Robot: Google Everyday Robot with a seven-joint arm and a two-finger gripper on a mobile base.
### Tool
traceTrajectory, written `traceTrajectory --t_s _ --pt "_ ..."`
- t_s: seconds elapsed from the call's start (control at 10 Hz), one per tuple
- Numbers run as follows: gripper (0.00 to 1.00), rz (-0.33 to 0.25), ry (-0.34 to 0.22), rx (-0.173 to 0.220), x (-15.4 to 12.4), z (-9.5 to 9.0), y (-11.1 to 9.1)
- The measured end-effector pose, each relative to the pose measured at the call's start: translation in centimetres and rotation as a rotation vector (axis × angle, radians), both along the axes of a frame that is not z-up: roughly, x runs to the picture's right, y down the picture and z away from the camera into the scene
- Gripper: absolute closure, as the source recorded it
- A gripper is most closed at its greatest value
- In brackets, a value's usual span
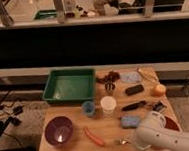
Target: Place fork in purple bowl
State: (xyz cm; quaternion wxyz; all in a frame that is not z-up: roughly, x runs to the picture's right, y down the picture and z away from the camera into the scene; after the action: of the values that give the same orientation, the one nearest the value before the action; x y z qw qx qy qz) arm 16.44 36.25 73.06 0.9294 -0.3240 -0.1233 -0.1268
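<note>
Camera view, the only one. Wooden table point(75, 122) seen from above its front, dark counter wall behind.

- White arm point(161, 134) enters from the bottom right and covers the table's front right corner.
- Gripper point(137, 145) at the arm's left end, low at the picture's bottom edge, over the table's front edge. Open or closed: cannot tell.
- Fork point(119, 142) lies flat on the wood near the front edge, just left of the gripper. Whether they touch: cannot tell. It reads as a small silver glint.
- Purple bowl point(59, 131) at the front left, upright, with a pale gloss inside. Well apart from the fork. Nothing seen in it.
- Orange stick point(94, 137) lies slanted between the purple bowl and the fork, touching neither.
- Green tray point(70, 99) at the back left, behind the purple bowl.
- Blue cup point(88, 108) and white cup point(108, 105) stand side by side mid-table, just in front of the tray's right corner.
- Blue sponge point(130, 121) lies right of centre, just beside the arm's upper end.
- Black-handled utensil point(133, 106) lies behind the sponge.
- Black block point(134, 89) sits further back.
- Orange ball point(160, 89) sits near the right edge.
- Orange-red bowl point(174, 125) at the front right, mostly hidden by the arm.
- Dark cluster point(108, 79) at the back centre, too blurred to name.
</note>
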Motion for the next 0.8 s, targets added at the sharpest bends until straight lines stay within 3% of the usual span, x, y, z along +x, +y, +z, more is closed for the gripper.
traceTrajectory --t_s 0.8 --pt "0.44 -0.031 -0.012 -0.012 -0.37 0.07 -0.26"
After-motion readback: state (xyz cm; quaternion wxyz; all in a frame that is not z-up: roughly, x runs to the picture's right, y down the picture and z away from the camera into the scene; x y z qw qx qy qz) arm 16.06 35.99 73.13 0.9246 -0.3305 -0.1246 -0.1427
